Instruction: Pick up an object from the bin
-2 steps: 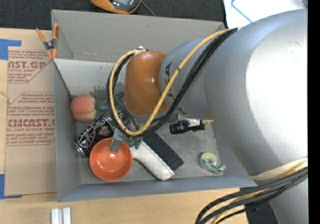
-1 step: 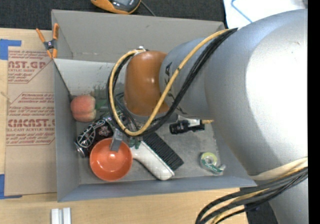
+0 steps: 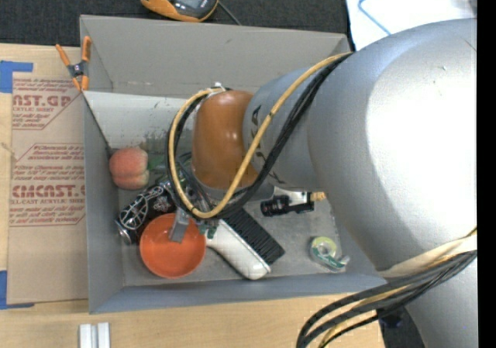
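One pincer point(image 3: 181, 229) hung low over the orange bowl point(image 3: 167, 255) in the view's lower-left corner of the bin point(image 3: 102, 230); its opening could not be told. Just beside lay a white brush point(image 3: 242, 257), farther off a peach point(image 3: 129, 167).

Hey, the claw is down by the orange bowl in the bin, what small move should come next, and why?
Probably a slight descent, straight down. The claw appears poised over the upper rim of the round orange plastic bowl at the bin's lower left, and the white-handled brush with black bristles lies right beside it, so drifting sideways could knock that.
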`<state>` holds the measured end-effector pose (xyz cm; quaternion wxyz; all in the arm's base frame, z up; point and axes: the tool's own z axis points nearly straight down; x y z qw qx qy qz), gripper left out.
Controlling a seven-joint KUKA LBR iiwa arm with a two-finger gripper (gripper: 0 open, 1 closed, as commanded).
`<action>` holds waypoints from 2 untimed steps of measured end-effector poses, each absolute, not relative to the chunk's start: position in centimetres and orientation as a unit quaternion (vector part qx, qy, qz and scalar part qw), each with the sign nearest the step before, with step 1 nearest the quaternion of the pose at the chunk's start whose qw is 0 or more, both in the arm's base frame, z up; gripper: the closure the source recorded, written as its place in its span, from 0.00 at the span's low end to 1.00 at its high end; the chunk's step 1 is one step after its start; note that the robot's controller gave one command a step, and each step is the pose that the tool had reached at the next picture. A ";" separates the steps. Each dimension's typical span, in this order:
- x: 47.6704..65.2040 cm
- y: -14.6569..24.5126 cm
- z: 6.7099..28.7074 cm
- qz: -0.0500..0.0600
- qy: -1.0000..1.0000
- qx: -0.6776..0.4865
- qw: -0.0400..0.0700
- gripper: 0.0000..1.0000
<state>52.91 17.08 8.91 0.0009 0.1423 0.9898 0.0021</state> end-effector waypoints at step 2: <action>52.9 17.0 7.0 0.002 0.988 0.154 0.001 0.00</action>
